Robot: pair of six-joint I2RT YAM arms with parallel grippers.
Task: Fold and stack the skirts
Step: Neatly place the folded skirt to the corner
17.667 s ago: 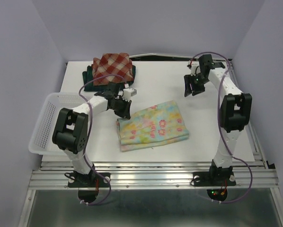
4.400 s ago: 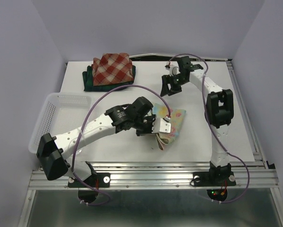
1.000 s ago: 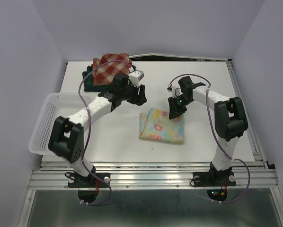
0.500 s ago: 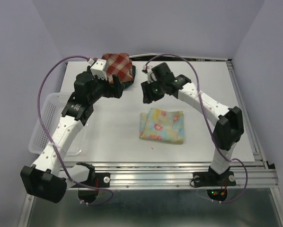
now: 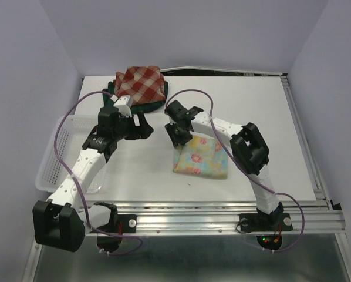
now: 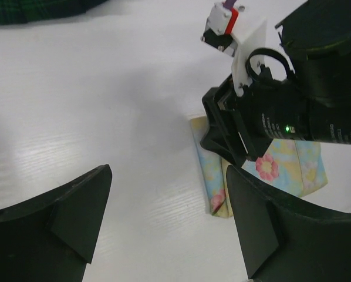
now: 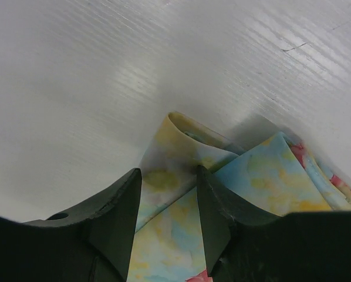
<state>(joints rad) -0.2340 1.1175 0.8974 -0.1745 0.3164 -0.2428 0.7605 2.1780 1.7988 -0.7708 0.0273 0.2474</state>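
Floral skirt corner hid under R claw.

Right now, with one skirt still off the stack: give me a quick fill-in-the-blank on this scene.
1. The red-and-cream skirt lies ___ the dark plaid skirt.
2. The left gripper is open over bare table and holds ___.
3. The right gripper straddles the folded floral skirt at its far-___ corner.

Missing words: on top of; nothing; left.
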